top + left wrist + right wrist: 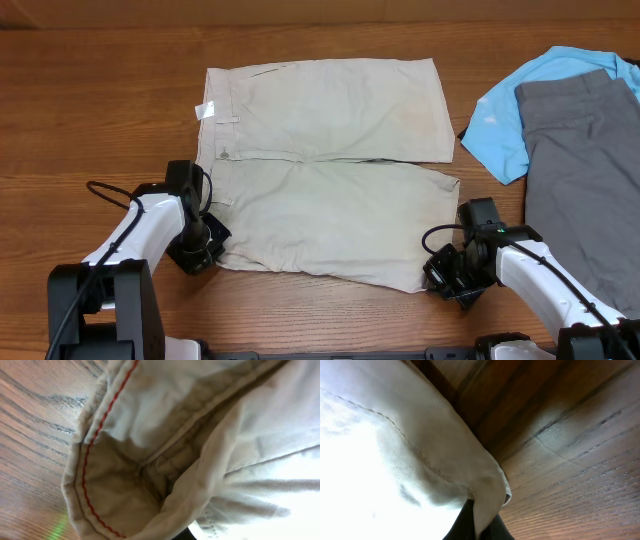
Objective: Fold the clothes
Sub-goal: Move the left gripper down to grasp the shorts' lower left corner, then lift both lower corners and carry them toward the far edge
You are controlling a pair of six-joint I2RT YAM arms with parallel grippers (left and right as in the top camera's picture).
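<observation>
Brown wooden table (100, 100) fills the overhead view, its grain running from 9 o'clock to 3 o'clock. At its centre lie the pale beige shorts (330, 160), spread flat. Their waistband (215, 150) points to 9 o'clock and both legs point to 3 o'clock. The far leg lies smooth at 12 o'clock, and the near leg lies just below it, a little rumpled along its 6 o'clock edge.

At 3 o'clock on the table, apart from the shorts, a pair of grey trousers (580, 170) lies on top of a light blue shirt (500, 125). The shirt's edge sticks out toward the shorts.

The left gripper (203, 243) sits at the shorts' 7 o'clock corner, on the near end of the waistband. Its jaws are closed on the cloth. In the left wrist view, the waistband is bunched up and turned over, showing its lining and a line of red stitching (85, 475).

The right gripper (447, 272) sits at the shorts' 5 o'clock corner, on the near leg's hem. It is also clamped tight. In the right wrist view, the hem corner (490, 487) folds down between the dark fingers (460, 530) at 6 o'clock, with bare wood to the right of it.

A small white tag (205, 110) pokes out from the waistband at the shorts' 10 o'clock corner.
</observation>
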